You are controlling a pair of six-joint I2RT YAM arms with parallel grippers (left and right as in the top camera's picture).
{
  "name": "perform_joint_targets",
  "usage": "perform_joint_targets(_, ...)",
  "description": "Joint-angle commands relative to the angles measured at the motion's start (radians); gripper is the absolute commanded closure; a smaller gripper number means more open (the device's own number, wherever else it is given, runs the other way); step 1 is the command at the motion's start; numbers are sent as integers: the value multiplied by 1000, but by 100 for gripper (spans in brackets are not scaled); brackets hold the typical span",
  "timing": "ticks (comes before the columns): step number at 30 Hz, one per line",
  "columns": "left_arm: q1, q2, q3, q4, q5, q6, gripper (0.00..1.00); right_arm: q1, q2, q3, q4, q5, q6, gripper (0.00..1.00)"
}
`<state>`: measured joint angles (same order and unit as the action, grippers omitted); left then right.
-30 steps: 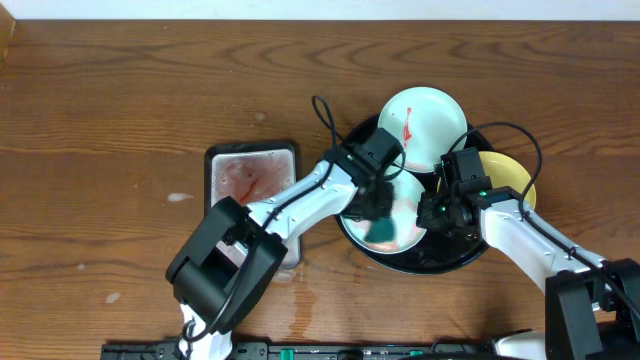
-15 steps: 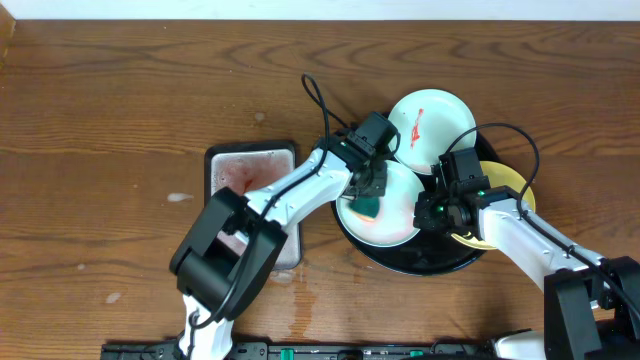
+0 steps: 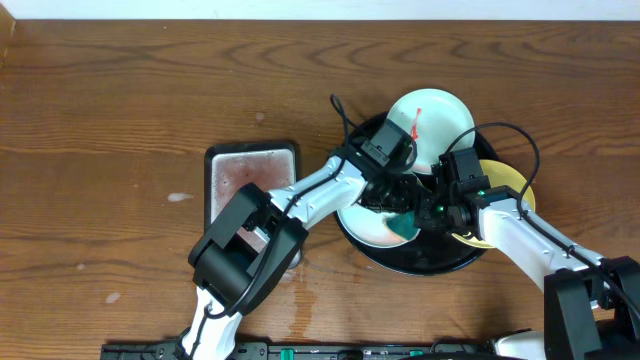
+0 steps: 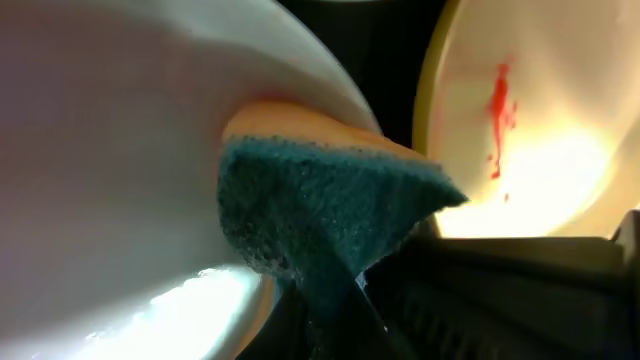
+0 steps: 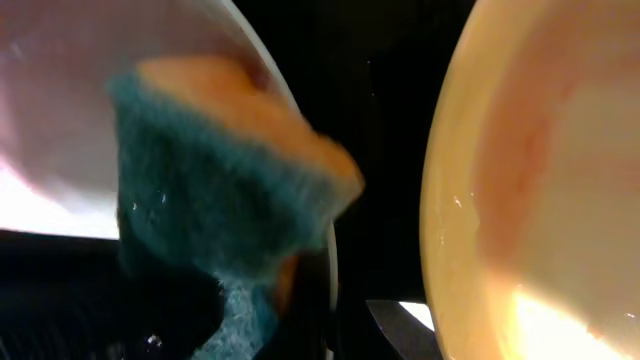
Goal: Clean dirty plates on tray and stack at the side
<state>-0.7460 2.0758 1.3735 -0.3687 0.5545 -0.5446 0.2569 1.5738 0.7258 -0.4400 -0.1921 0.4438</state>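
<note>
Early stage: left gripper (image 3: pixel 400 213) clamped on green sponge (image 3: pixel 406 228), pressing it on near mint plate (image 3: pixel 370 226) in tray (image 3: pixel 440 263); right gripper (image 3: pixel 437 210) closed at its rim; far plate (image 3: pixel 440 120) red-smeared, yellow plate (image 3: pixel 515 180) waiting, none stacked.

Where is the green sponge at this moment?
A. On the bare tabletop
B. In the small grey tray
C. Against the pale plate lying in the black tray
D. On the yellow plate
C: the left gripper holds the green sponge against the rim of the pale plate that lies inside the black tray.
</note>
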Motion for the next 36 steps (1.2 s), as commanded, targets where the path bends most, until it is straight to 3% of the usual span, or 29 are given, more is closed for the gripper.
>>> perform_joint_targets(1,28,26,5,-80,-42,-6,92,18,42,-21,-17,15,-34,99)
perform_joint_targets(8,109,-11,5,-266,-440,9,92,18,42,-21,-17,15,-34,99)
perform_joint_targets(13,114,-86,6,-293,-587,17,92,18,42,-21,-17,15,-41,99)
perform_joint_targets(19,93,-198,6,-298,-602,16,93,18,42,-21,-24,15,-41,99)
perform_joint_targets(27,124,-438,6,-401,-487,16,93,17,-27,0,-66,40,-61,99)
perform_joint_targets(36,372,-520,-11,-668,-487,95,92,47,-260,164,-303,282,-150,99)
